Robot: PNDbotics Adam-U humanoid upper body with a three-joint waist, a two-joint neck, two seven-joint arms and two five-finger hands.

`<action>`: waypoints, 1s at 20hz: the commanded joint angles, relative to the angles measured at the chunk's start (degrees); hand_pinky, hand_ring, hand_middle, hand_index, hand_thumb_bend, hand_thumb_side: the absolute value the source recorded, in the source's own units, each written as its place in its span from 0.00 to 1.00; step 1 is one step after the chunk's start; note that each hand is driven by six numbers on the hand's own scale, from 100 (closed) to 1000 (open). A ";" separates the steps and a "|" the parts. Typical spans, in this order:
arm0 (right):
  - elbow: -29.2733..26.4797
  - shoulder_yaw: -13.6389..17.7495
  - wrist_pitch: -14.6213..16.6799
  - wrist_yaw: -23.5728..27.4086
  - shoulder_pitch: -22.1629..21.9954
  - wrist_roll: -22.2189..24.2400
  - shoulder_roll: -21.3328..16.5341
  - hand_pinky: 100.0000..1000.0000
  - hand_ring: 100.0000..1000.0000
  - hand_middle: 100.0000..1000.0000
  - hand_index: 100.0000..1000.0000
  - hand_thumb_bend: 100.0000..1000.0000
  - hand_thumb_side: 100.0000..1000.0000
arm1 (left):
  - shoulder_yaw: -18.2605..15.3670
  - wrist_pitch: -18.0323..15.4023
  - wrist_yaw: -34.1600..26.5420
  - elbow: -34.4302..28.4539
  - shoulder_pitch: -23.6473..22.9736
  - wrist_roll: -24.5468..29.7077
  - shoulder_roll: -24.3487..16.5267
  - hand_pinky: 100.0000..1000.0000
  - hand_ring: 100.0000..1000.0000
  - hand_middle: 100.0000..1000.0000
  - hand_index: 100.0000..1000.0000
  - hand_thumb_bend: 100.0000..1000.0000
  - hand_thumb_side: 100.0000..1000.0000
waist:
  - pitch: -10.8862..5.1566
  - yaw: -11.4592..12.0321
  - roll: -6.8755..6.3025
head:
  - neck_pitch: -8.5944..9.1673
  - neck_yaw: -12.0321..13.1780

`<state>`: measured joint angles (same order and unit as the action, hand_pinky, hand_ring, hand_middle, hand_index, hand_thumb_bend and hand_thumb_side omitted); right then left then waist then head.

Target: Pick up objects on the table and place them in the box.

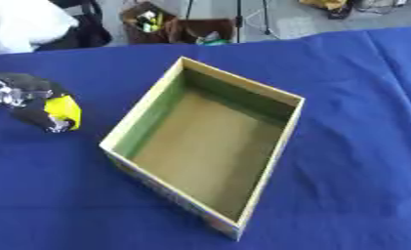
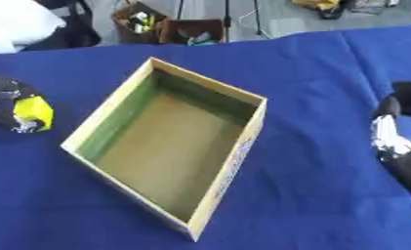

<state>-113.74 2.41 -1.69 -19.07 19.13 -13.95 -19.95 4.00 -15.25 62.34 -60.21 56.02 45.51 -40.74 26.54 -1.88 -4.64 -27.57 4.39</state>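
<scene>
A blue cloth [image 1: 345, 146], soft and a little wrinkled, covers the table. On it stands an open cardboard box [image 1: 287, 131], rectangular, with thin pale walls, a greenish inner side and a plain brown bottom. Nothing lies inside the box. To the left of the box, apart from it, the left hand [image 1: 25, 100] has its black fingers curled around a bright yellow object [image 1: 63, 111]. The right hand [image 2: 396, 141] shows at the right edge; if its fingers are apart or together I cannot tell.
</scene>
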 commanded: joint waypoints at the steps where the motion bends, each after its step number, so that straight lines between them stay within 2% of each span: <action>1: -0.85 -0.07 0.02 -0.40 0.32 0.05 -1.13 0.67 0.63 0.56 0.71 0.00 0.39 | -0.80 0.36 -1.40 -0.07 1.05 0.37 -1.56 0.60 0.70 0.90 1.00 0.47 0.74 | -1.06 0.20 0.14 | 0.18 0.11; 5: -0.85 -0.11 -0.01 -0.43 0.24 0.06 -1.08 0.67 0.63 0.56 0.71 0.00 0.39 | -0.80 0.76 -2.54 -0.03 1.07 0.99 -1.72 0.59 0.71 0.93 1.00 0.45 0.73 | -1.03 0.36 0.16 | 0.22 0.13; 8: -0.85 -0.11 -0.05 -0.45 0.17 0.09 -1.06 0.67 0.63 0.56 0.71 0.00 0.39 | -0.84 0.95 -3.43 -0.10 1.11 1.38 -1.79 0.63 0.77 0.97 1.00 0.52 0.77 | -1.07 0.45 0.18 | 0.12 0.14; 11: -0.85 -0.18 -0.06 -0.43 0.13 0.19 -1.02 0.67 0.63 0.56 0.71 0.00 0.39 | -0.88 1.16 -3.88 -0.29 1.17 1.51 -1.94 0.63 0.79 1.00 1.00 0.56 0.78 | -1.08 0.51 0.11 | 0.18 0.25; 14: -0.85 -0.21 -0.06 -0.37 0.09 0.27 -1.01 0.67 0.63 0.56 0.71 0.00 0.38 | -1.17 1.59 -3.14 -0.35 1.27 1.31 -2.16 0.64 0.79 1.00 1.00 0.53 0.76 | -1.11 0.47 0.00 | 0.29 0.31; 20: -0.85 -0.23 -0.15 -0.40 0.00 0.51 -0.92 0.67 0.62 0.55 0.71 0.00 0.38 | -1.47 1.87 -1.38 -0.46 1.09 0.60 -2.62 0.68 0.84 1.00 1.00 0.57 0.76 | -1.12 0.46 -0.21 | 0.41 0.11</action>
<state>-113.74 2.10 -1.94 -19.12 18.87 -13.66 -19.95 3.43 -13.51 60.32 -59.85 56.09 46.39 -40.79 26.61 -1.52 -4.88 -27.58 4.43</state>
